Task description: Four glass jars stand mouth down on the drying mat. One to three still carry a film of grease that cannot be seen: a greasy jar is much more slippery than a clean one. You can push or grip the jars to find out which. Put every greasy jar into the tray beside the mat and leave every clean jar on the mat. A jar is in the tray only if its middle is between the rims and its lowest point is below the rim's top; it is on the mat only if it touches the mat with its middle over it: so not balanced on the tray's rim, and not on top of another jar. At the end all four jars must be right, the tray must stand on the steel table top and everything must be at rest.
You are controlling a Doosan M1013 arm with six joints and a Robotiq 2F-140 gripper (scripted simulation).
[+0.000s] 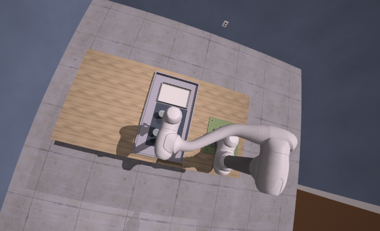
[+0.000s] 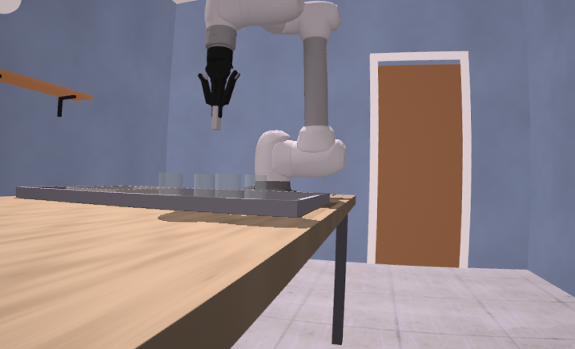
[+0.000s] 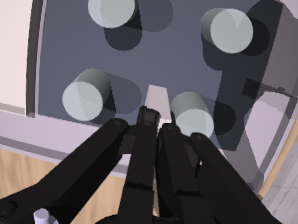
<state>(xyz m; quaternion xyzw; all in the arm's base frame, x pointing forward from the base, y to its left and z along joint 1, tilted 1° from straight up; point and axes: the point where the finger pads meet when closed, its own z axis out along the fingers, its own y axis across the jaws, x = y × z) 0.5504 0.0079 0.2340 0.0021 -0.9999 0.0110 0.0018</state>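
Observation:
Four glass jars stand mouth down on the dark drying mat (image 1: 160, 123) (image 3: 162, 60). In the wrist view they are an upper left jar (image 3: 111, 7), an upper right jar (image 3: 231, 31), a lower left jar (image 3: 82, 101) (image 1: 161, 113) and a lower right jar (image 3: 194, 121) (image 1: 155, 132). The arm hides the other two in the top view. The white tray (image 1: 174, 95) (image 3: 33, 60) beside the mat is empty. My gripper (image 2: 215, 124) (image 3: 154, 99) is shut with nothing between its fingers, pointing down high above the jars. No jar is touched.
The steel table top (image 1: 146, 114) (image 2: 150, 202) has a raised rim around the mat and tray. It lies on a wooden table (image 1: 105, 100) (image 2: 86, 259). The arm's base stands on a green plate (image 1: 214, 122) to the right in the top view.

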